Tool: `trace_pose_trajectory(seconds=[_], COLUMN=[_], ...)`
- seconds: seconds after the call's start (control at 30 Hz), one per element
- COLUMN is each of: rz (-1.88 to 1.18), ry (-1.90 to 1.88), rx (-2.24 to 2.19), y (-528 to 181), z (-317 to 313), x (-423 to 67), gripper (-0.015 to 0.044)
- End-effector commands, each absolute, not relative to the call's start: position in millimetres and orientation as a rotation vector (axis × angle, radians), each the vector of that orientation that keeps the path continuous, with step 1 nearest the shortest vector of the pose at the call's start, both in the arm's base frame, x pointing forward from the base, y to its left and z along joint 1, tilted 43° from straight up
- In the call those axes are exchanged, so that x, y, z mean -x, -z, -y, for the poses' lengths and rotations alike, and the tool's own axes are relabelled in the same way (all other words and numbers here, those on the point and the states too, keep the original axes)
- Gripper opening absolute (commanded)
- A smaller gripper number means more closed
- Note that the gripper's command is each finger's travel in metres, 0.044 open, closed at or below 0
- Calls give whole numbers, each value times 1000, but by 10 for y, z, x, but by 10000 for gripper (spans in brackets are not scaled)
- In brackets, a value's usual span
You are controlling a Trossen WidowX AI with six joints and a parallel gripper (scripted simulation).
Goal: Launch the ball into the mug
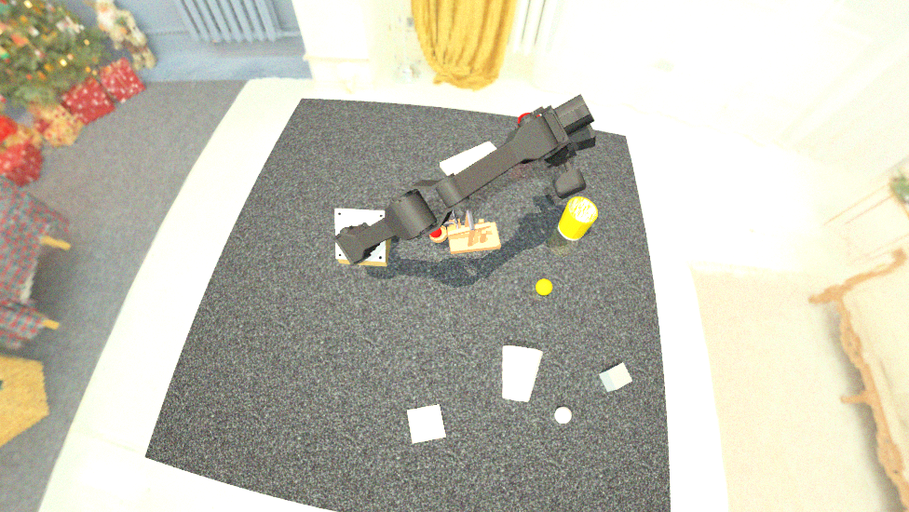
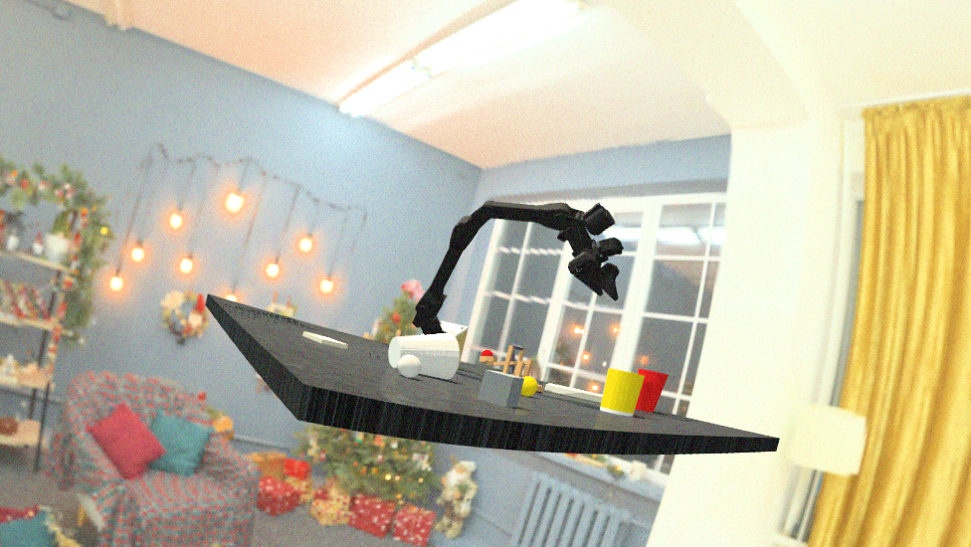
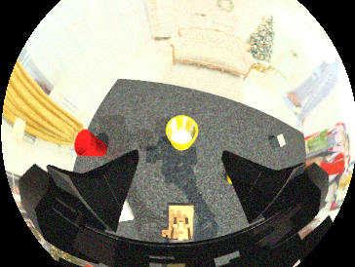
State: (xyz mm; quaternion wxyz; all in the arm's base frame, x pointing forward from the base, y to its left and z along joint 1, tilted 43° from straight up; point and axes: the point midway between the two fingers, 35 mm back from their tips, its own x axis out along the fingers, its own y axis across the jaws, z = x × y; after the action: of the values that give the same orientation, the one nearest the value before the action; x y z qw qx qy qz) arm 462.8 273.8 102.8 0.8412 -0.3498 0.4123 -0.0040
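The wooden catapult (image 1: 473,238) (image 2: 512,360) (image 3: 180,222) stands mid-table. A red ball (image 1: 436,235) (image 2: 486,354) sits at its left end, in the arm's cup, partly hidden by my arm in the top view. The yellow mug (image 1: 576,218) (image 2: 621,390) (image 3: 181,133) stands upright to the catapult's right. My gripper (image 1: 576,160) (image 2: 603,284) (image 3: 181,154) is open and empty. It hangs high above the table, between the catapult and the mug, and touches nothing.
A red cup (image 2: 651,389) (image 3: 89,142) stands behind the mug. A yellow ball (image 1: 543,287) (image 2: 529,386), a lying white cup (image 1: 520,371) (image 2: 424,354), a white ball (image 1: 562,415), a grey cube (image 1: 615,377) (image 2: 500,388) and white slabs (image 1: 425,423) (image 1: 468,157) lie about.
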Motion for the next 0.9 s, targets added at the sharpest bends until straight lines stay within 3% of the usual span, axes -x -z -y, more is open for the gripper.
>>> trace_pose_trajectory(seconds=[0.0, 0.37, 0.87], rz=[-862, -862, -862], ry=[13, 13, 13], rx=[748, 748, 748], y=[-1027, -1027, -1027], z=[-2742, -2742, -2742], x=[-4658, -4658, -4658], gripper=[440, 440, 46])
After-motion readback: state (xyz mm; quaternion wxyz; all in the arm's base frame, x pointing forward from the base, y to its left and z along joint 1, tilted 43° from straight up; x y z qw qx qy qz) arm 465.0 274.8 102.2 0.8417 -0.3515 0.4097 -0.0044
